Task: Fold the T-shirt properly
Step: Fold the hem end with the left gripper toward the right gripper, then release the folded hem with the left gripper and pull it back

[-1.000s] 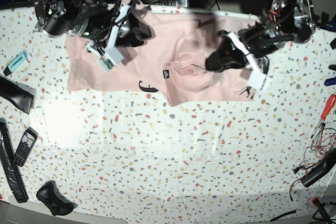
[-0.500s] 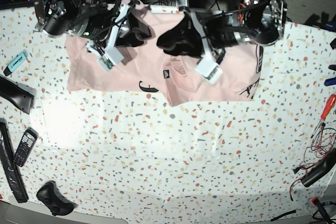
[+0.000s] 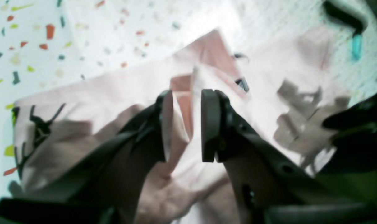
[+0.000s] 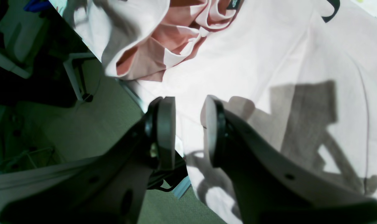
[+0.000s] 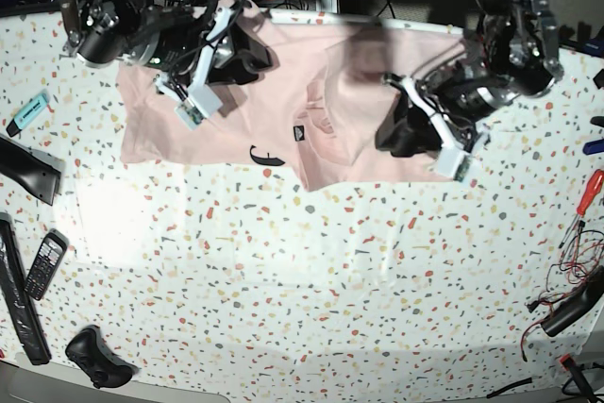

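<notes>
A white surface point(image 5: 311, 280) speckled with coloured flecks fills the base view, with dark cabling and equipment behind its far edge. The T-shirt point(image 5: 283, 92), pale pink, lies spread but rumpled along the far side of the surface, with a small black graphic point(image 5: 264, 154) near its front hem and bunched folds around its middle. In the right wrist view part of the cloth reaches the surface's edge, the floor showing beyond.

The right gripper point(image 4: 188, 130) hovers over the shirt's far left part; its fingers point(image 4: 166, 130) stand spread with a clear gap and nothing between them. The left gripper point(image 3: 182, 127) hovers well above the shirt's right part, its fingers point(image 3: 210, 124) likewise apart, a raised fold of pink cloth showing in the gap; they do not touch it.

A black handset point(image 5: 43, 266) with keys and a dark controller point(image 5: 94, 356) lie near the surface's left front edge, and a teal marker point(image 5: 28, 112) lies further back on the left.
</notes>
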Robot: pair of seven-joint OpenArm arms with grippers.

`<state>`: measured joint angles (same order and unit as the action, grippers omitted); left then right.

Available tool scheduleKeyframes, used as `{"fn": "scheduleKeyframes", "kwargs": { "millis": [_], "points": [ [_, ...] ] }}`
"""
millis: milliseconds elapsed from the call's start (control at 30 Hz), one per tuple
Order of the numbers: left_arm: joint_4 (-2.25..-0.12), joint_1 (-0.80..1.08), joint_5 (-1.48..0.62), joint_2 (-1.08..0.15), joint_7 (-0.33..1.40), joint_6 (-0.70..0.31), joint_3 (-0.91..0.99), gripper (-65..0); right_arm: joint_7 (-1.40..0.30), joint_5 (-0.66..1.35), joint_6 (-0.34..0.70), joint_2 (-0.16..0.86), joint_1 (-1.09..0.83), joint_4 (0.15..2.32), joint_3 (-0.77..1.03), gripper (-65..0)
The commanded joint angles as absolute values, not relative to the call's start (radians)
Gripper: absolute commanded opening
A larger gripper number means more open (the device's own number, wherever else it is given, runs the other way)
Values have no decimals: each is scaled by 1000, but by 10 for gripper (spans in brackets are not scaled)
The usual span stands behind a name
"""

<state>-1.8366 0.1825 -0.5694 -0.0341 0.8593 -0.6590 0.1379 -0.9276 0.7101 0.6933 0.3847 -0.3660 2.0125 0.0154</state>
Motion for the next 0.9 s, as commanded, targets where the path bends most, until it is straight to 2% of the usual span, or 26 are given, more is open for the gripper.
{"fn": "scheduleKeyframes", "kwargs": {
  "millis": [0, 100, 200, 267, 400, 533, 667, 733, 867],
  "points": [
    [-1851, 194, -565, -33, 818, -667, 107, -497, -909, 733, 698, 393, -360, 2032, 20, -486],
    [-1842, 237, -429, -33, 696, -665, -15, -500, -909, 733, 698, 393, -360, 2032, 20, -486],
    [-1790, 239, -299, -34, 606, -570, -146, -500, -910, 733, 698, 393, -361, 2032, 20, -486],
    [-1730, 216, -248, -33, 576, -528, -218, -500, -913, 733, 698, 393, -361, 2032, 20, -486],
    [-1621, 160, -245, -33, 580, -523, -334, -500, -917, 733, 698, 393, -361, 2032, 20, -486],
    [-1597, 147, -312, -34, 641, -528, -430, -500, -917, 733, 698, 393, -360, 2032, 20, -486],
    [-1620, 146, -544, -34, 710, -657, -453, -500, -917, 733, 698, 393, -360, 2032, 20, -486],
    [-1670, 146, -636, -34, 757, -675, -449, -500, -917, 733, 698, 393, -360, 2032, 20, -486],
    [-1814, 146, -598, -34, 794, -674, -399, -500, -917, 733, 698, 393, -361, 2032, 20, -486]
  ]
}}
